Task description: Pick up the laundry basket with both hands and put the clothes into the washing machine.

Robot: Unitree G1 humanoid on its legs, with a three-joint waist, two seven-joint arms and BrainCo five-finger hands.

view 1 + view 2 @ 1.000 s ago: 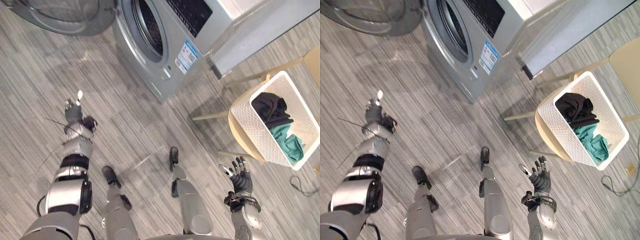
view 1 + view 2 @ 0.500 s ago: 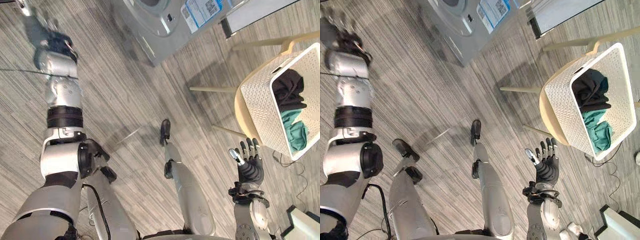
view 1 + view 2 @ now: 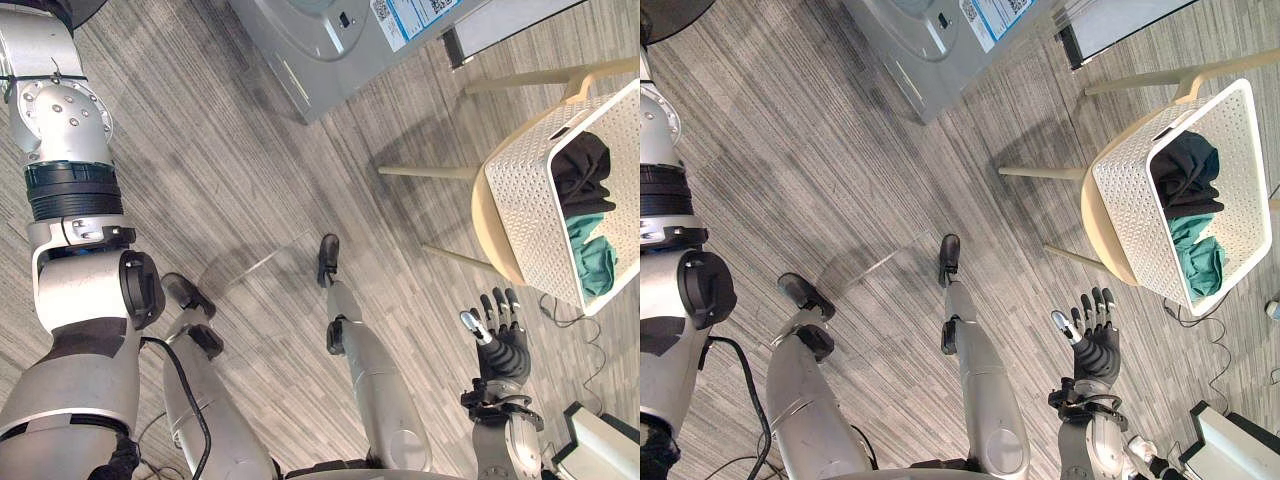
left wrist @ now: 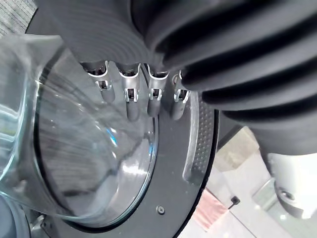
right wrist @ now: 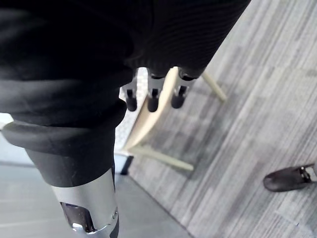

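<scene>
White lattice laundry basket (image 3: 530, 215) ahead-right of right hand (image 3: 500, 345), not touching, long axis running away; fingers spread, empty. Left hand (image 4: 132, 104) straight-fingered at washer door (image 4: 173, 173); right nearer.

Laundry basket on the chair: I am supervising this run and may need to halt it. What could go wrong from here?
1. The laundry basket sits raised on the chair. A push from the open right hand alone, now apart from it, might tip it and spill the clothes.
2. The left hand is by the washing machine's glass door, far from the basket, so a two-handed lift is not set up.
</scene>
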